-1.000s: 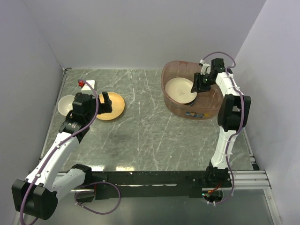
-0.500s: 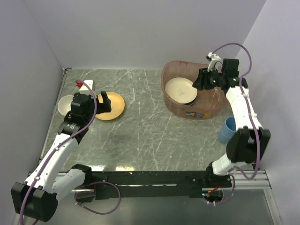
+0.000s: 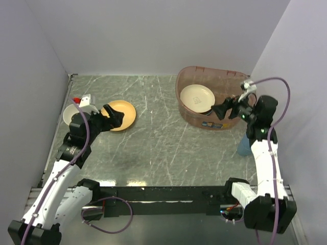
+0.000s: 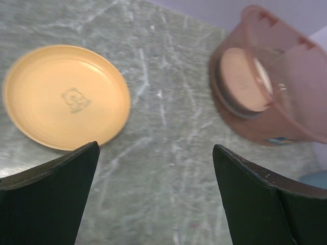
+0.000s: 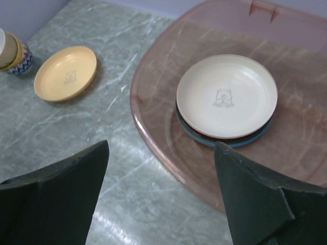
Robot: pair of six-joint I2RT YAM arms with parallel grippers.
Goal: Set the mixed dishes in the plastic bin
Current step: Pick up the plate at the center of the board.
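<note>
At the far left of the top view, a small cream bowl is sitting on top of other bowls, half hidden behind the left arm. The left gripper is hanging over the table with its fingers spread wide, gripping nothing. The yellow-orange plate is lying flat right beside it. In the upper right, the plastic bin is holding a cream plate, which is resting on a blue-rimmed dish. The right gripper is hanging over the bin's edge, spread wide too and empty. A light blue cup is standing at the far right, outside the bin.
</note>
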